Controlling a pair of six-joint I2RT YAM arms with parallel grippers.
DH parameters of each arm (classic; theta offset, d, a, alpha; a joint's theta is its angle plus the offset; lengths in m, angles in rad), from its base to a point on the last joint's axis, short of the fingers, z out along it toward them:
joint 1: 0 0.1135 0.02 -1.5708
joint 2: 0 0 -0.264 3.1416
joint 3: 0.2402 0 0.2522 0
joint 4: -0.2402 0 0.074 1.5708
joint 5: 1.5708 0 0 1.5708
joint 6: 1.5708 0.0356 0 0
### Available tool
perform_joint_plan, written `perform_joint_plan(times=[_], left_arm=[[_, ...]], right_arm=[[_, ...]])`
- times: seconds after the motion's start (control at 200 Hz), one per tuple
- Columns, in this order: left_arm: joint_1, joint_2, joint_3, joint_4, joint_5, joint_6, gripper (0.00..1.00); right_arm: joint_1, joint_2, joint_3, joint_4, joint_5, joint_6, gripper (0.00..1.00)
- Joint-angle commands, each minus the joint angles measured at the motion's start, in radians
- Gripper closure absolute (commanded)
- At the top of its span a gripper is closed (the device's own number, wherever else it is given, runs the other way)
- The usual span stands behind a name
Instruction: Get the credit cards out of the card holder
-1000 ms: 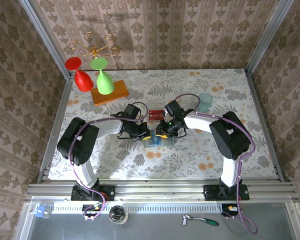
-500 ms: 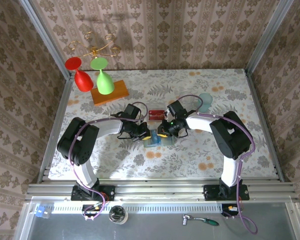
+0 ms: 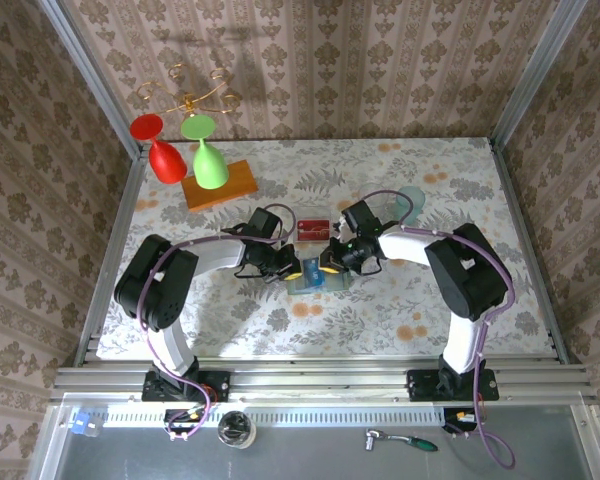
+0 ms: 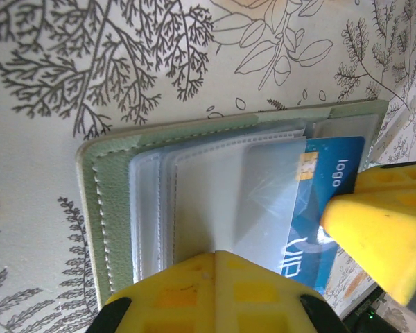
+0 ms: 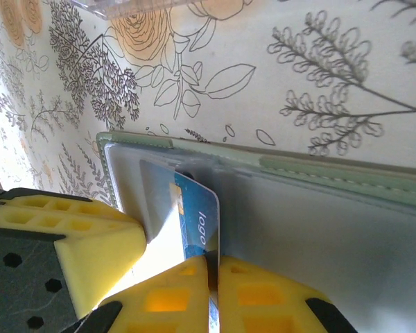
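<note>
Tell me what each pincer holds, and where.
Right pincer pinches the blue card by its exposed edge. Left pincer, shut, presses on the card holder; grip unclear.

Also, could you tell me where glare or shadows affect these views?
Left wrist: glare on the card holder's clear sleeves veils part of the blue card. Right wrist: a bright patch beside that card. Top external: even light, soft shadows on the table.
</note>
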Motion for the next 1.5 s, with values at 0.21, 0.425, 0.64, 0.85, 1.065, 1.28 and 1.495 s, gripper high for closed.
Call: perform_joint_plan(times=[0.21,0.425,0.64,0.85,1.065,1.28,1.495], left_arm=[[-0.001,0.003,-0.004,-0.030,-0.003,0.018,0.94],[-0.001,-0.008,-0.011,0.002,0.007,0.011,0.93],[0.002,-0.023,0.004,0.019,0.026,0.004,0.92],[0.017,-0.040,0.013,0.026,0.037,0.001,0.92],[0.048,-0.045,0.017,0.025,0.054,0.007,0.91],[0.082,-0.040,0.035,0.005,0.067,0.029,0.91],[0.116,-0.034,0.041,-0.011,0.080,0.044,0.91]], right_arm=[[-0.026,-0.075,-0.019,-0.090,0.047,-0.056,0.92],[-0.026,-0.104,0.003,-0.128,0.062,-0.078,0.94],[-0.026,-0.130,0.038,-0.185,0.082,-0.118,0.96],[-0.026,-0.128,0.109,-0.259,0.120,-0.203,0.97],[-0.027,-0.088,0.242,-0.421,0.184,-0.437,1.00],[-0.031,-0.016,0.400,-0.542,0.249,-0.720,1.00],[-0.035,0.099,0.600,-0.682,0.269,-0.995,1.00]])
